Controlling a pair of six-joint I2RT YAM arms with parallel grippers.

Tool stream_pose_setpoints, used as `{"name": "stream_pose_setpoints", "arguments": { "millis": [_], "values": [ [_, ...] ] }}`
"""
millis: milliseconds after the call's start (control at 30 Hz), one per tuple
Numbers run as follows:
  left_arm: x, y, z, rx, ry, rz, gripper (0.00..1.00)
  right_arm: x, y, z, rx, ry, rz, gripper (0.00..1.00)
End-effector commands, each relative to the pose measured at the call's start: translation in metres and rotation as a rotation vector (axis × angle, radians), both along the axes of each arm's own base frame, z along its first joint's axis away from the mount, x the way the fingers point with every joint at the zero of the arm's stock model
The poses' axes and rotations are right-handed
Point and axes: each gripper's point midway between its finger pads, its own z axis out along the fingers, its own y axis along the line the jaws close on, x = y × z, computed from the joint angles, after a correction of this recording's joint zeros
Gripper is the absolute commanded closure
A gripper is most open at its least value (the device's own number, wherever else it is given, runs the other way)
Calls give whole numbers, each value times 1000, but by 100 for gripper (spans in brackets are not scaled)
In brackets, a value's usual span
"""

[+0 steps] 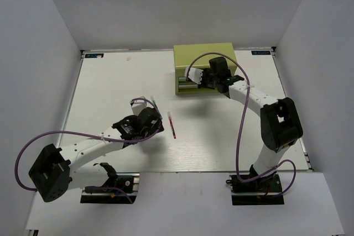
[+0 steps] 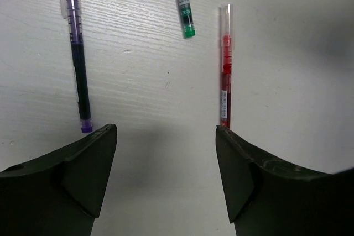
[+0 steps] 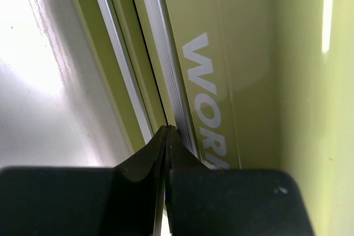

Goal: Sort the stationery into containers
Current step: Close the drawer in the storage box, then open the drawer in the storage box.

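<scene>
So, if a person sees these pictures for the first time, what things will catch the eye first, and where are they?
The olive-green drawer chest at the far side of the table, right of centre, stands out most, with the right gripper shut against its front. Nearer the middle, the left gripper hangs open over the table, where a purple pen, a red pen and a green-tipped pen lie apart.
</scene>
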Motion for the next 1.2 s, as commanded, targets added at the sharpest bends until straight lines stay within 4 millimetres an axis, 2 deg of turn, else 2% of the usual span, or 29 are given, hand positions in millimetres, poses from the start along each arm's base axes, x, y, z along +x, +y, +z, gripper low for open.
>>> {"name": "stream_pose_setpoints", "arguments": {
  "millis": [0,100,133,200,233,267,333,367,400,433,467,500,533,567,600,633,667,700,733,767,800,833,867,933,967,1000,1033,1133,1167],
  "values": [
    [10,-6,20,-59,-56,3,18,12,2,19,38,-78,-21,98],
    [9,-7,20,-64,-51,-3,18,-1,4,25,63,-69,17,98],
    [12,-10,25,-85,-71,-3,18,-8,6,21,65,-50,42,98],
    [10,-12,23,-102,-75,-10,18,-27,11,22,102,-34,106,97],
    [13,-22,33,-157,-102,-28,18,-34,13,22,123,-25,133,95],
    [12,-23,31,-175,-107,-37,21,-40,14,19,144,-17,138,92],
    [10,-33,29,-224,-109,-70,31,-54,16,22,194,-27,171,64],
    [16,-43,41,-277,-148,-82,43,-59,18,24,249,-17,157,10],
    [16,-47,40,-292,-150,-93,51,-60,18,25,263,-15,148,10],
    [20,-56,48,-335,-174,-111,60,-69,19,19,304,50,136,10],
    [23,-60,50,-347,-186,-112,74,-72,20,18,321,81,130,10],
    [26,-65,45,-351,-180,-120,79,-72,23,24,345,94,132,10],
    [29,-69,47,-371,-191,-116,82,-74,22,25,376,132,113,14],
    [39,-80,62,-427,-241,-115,83,-74,21,26,401,157,89,20],
    [44,-85,65,-455,-258,-110,85,-74,21,31,419,156,85,44],
    [49,-92,61,-478,-255,-96,86,-74,20,43,457,146,69,63],
    [61,-100,76,-546,-313,-86,86,-71,17,51,477,124,53,81],
    [66,-105,77,-577,-323,-77,85,-69,16,58,523,101,31,100],
    [70,-111,77,-620,-323,-58,83,-68,9,80,551,38,14,100],
    [80,-115,62,-620,-307,-37,81,-71,8,83,567,24,7,100],
    [88,-127,77,-695,-349,-46,77,-69,8,97,610,-13,4,100],
    [95,-132,78,-736,-352,-33,75,-73,2,116,636,-63,-5,100],
    [98,-141,77,-769,-348,-45,73,-74,0,122,650,-78,-12,100],
    [111,-161,73,-833,-355,-60,65,-78,-5,152,712,-140,-23,86],
    [115,-169,72,-866,-349,-63,60,-78,-8,158,726,-153,-32,81],
    [123,-177,85,-909,-392,-74,57,-81,-11,169,745,-170,-34,75],
    [127,-182,67,-909,-369,-62,48,-82,-12,177,763,-183,-32,61],
    [145,-188,70,-972,-398,-25,43,-78,-16,184,773,-205,-53,57],
    [149,-189,55,-957,-382,-3,38,-67,-22,180,764,-209,-104,57]
  ]
}}
